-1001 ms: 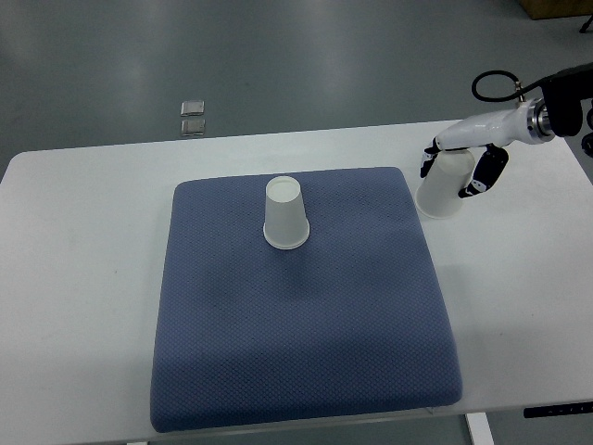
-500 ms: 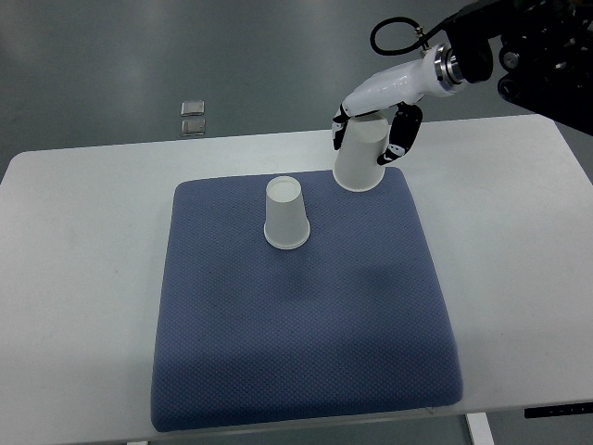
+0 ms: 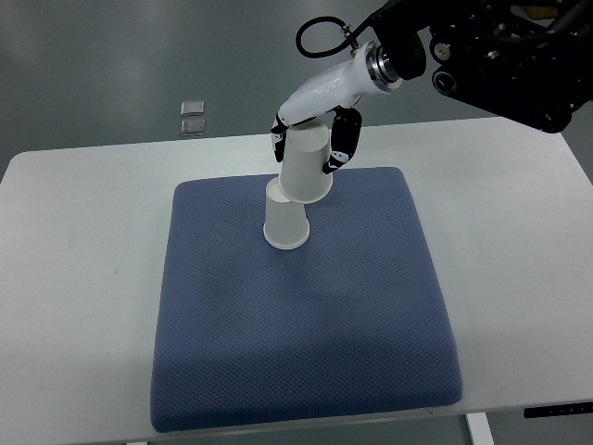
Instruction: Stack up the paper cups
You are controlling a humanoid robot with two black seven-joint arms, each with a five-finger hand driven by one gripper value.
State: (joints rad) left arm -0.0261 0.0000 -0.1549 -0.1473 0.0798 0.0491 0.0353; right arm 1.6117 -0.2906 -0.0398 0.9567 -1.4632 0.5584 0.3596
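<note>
An upside-down white paper cup [image 3: 285,225] stands on the blue mat [image 3: 306,306], toward its far middle. My right hand [image 3: 310,146] reaches in from the upper right and is shut on a second white paper cup [image 3: 306,169], also mouth down. The held cup hangs just above the standing one, a little to its right, and its rim overlaps that cup's top in this view. I cannot tell whether the two cups touch. The left arm does not show.
The mat lies on a white table [image 3: 83,278]. Two small clear squares [image 3: 193,117] lie on the grey floor beyond the table's far edge. The dark bulk of my right arm [image 3: 500,56] fills the upper right corner.
My right hand has carried its cup from the table at the mat's right edge up and leftward, ending over the standing cup. The standing cup has not moved.
</note>
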